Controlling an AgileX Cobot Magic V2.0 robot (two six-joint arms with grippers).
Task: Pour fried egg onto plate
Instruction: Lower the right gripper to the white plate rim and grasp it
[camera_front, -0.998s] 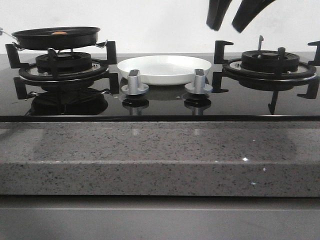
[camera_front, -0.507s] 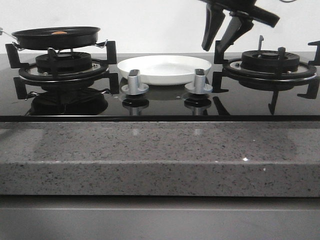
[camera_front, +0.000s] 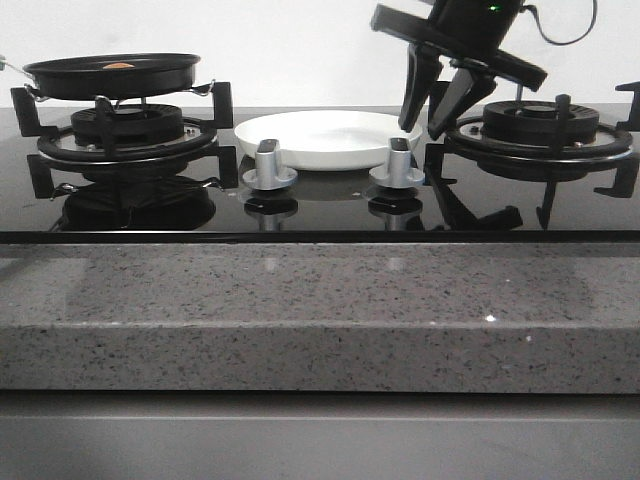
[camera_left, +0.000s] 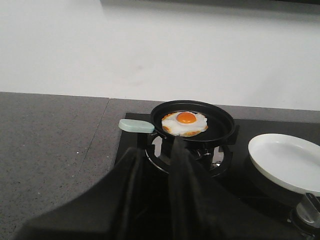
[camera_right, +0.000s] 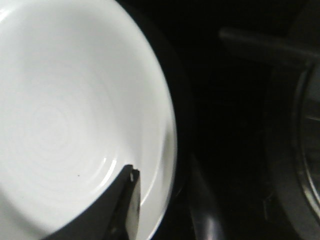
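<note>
Only left wrist view shows fried egg (camera_left: 185, 123) whole; right hand (camera_front: 428, 112) spread, straddling plate (camera_front: 330, 136) rim, empty.

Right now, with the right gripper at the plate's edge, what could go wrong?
The open right gripper straddles the rim of the round glossy white plate; a shallow grip might let it slip or tip. Its fingers sit close to the right burner's black metal grate, so lifting could snag there.

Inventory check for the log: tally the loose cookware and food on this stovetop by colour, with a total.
Black: 1, the small round black frying pan on the left burner.
White: 1, the round glossy white plate, empty.
White with orange yolk: 1, the flat fried egg in the pan.
Total: 3.
</note>
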